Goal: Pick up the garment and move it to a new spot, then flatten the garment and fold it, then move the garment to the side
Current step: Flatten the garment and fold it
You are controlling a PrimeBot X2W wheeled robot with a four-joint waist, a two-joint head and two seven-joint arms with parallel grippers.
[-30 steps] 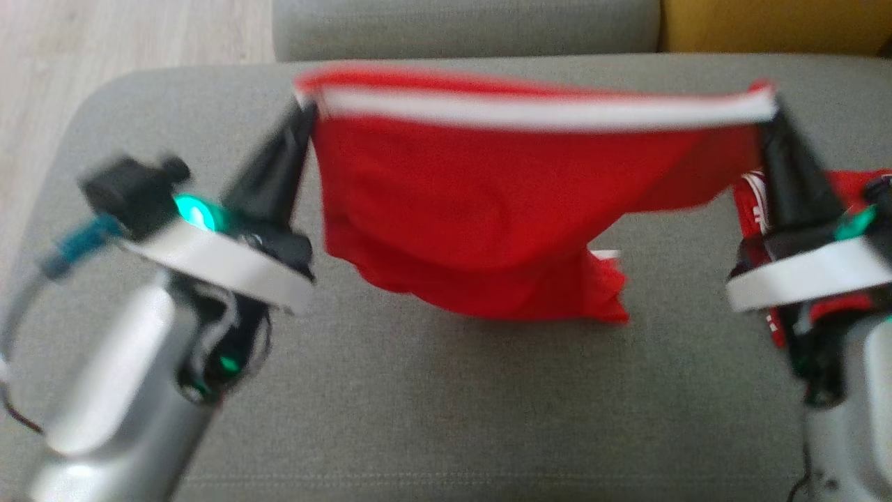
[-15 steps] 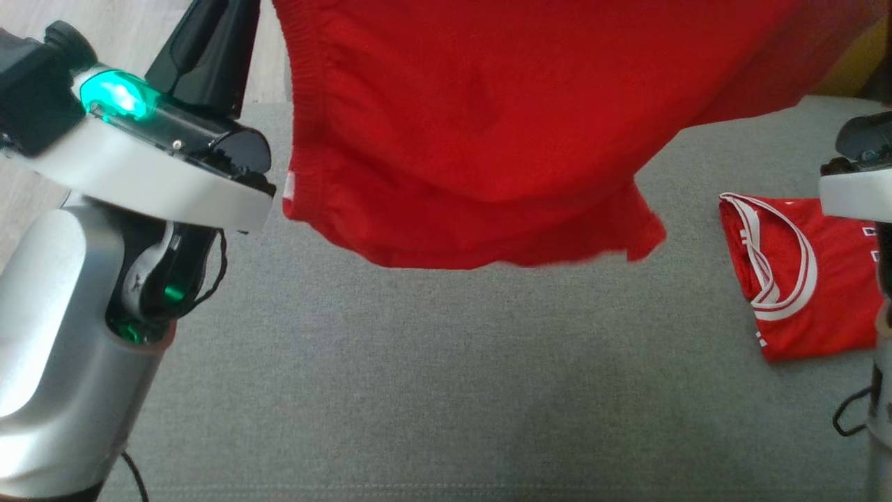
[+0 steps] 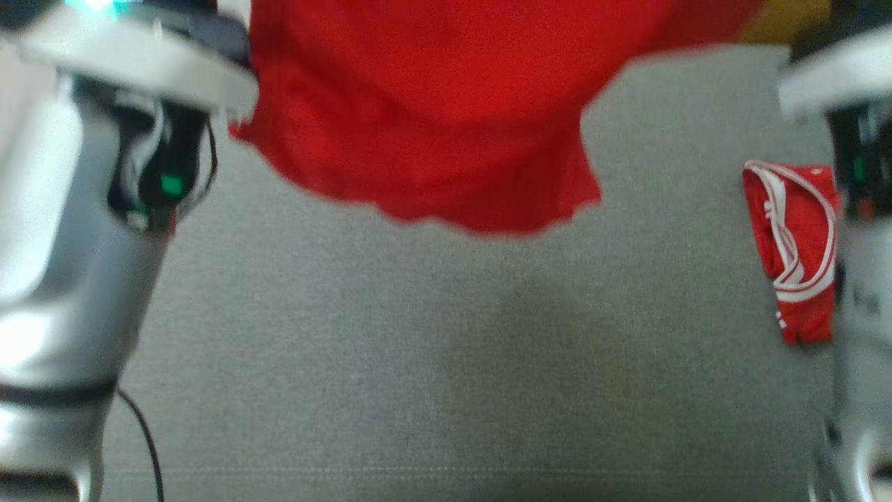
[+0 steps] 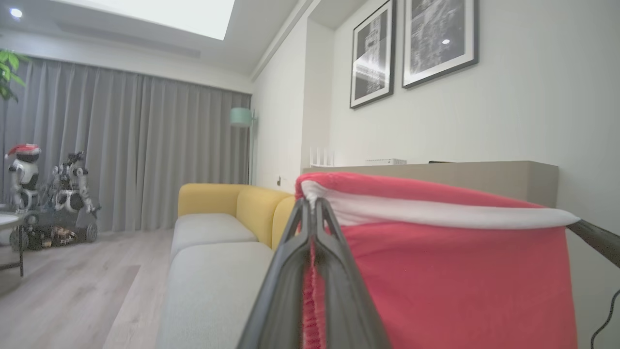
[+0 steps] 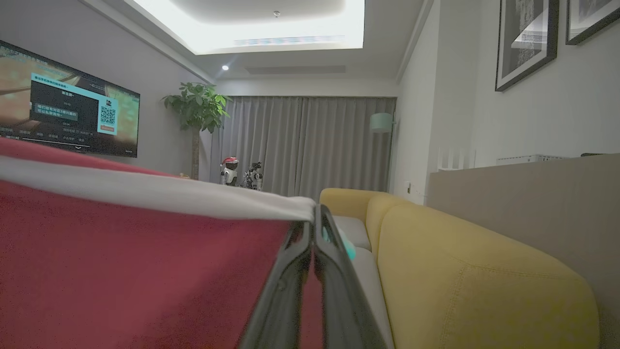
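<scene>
In the head view, the red garment (image 3: 432, 104) is seen hanging from the top edge, lifted clear of the grey couch seat (image 3: 418, 348), with its lower hem loose and blurred. It is flanked by the silver left forearm (image 3: 63, 230) and the right forearm (image 3: 864, 307). A second, folded red garment (image 3: 794, 237) with white stripes lies on the seat just beside the right forearm; small white marks at its lower edge cannot be read. A black cable (image 3: 146, 446) is seen beside the left forearm. In the left wrist view, the left gripper (image 4: 311, 202) is pressed together on the corner of the garment (image 4: 436, 271), pinching its white band. The far end of the band is met by the right gripper (image 4: 576, 227). Two framed pictures (image 4: 411, 43) are hung on the wall and no lettering can be made out in them. In the right wrist view, the right gripper (image 5: 314, 212) is pressed together on the other corner of the white band, the red cloth (image 5: 121, 261) hanging to its left. A television (image 5: 68, 106) carries a teal panel with a QR code and lines of text too small to be read.
</scene>
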